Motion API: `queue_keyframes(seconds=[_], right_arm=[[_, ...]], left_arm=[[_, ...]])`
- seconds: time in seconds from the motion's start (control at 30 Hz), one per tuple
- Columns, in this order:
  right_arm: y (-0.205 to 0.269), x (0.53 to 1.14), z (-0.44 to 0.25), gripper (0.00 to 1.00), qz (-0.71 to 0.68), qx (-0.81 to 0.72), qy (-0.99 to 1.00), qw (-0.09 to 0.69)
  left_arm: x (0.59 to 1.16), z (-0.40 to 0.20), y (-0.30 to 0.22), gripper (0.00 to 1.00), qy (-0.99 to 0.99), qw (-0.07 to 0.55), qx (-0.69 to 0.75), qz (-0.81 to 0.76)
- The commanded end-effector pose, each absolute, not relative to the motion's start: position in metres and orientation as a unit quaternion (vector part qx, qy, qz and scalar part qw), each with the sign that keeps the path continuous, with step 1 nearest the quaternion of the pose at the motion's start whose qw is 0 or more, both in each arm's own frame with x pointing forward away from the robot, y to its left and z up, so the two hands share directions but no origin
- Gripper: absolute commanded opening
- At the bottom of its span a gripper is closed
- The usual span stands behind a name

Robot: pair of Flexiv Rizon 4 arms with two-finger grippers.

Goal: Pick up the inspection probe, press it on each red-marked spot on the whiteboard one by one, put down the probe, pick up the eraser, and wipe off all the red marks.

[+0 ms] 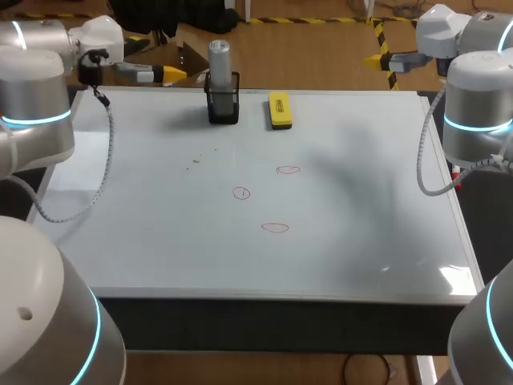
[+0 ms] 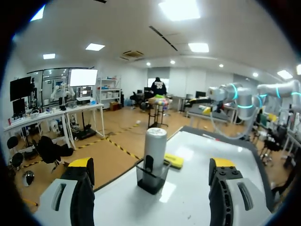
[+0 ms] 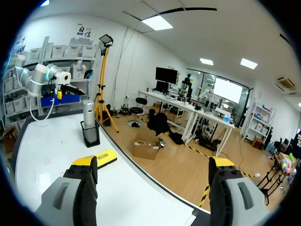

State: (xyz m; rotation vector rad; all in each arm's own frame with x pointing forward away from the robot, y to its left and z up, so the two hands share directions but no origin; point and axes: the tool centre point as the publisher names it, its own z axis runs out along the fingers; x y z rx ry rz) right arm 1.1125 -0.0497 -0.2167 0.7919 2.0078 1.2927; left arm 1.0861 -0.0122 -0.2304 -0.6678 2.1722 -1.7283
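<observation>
Red circles, three of them, sit unwiped on the whiteboard. The silver cylindrical probe stands in its black holder, with the yellow block eraser just beside. Left pincer and right pincer hang spread and empty, so nothing looks begun.

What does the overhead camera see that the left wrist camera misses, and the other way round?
Only the head view shows the three red marks on the whiteboard. Only the left wrist view shows the ceiling lights. Both show the probe upright in its black holder, with the yellow eraser near it.
</observation>
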Motion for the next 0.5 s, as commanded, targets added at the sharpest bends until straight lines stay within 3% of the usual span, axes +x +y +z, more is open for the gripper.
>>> queue_keyframes(seconds=[0.03,0.5], right_arm=[[-0.05,1.113,-0.217,1.0,0.489,0.299,0.76,0.308],[-0.05,1.113,-0.217,1.0,0.489,0.299,0.76,0.308]], left_arm=[[1.096,-0.24,-0.019,1.0,0.758,0.071,-0.144,-0.632],[1.107,-0.263,-0.058,1.0,0.738,0.0,-0.035,-0.674]])
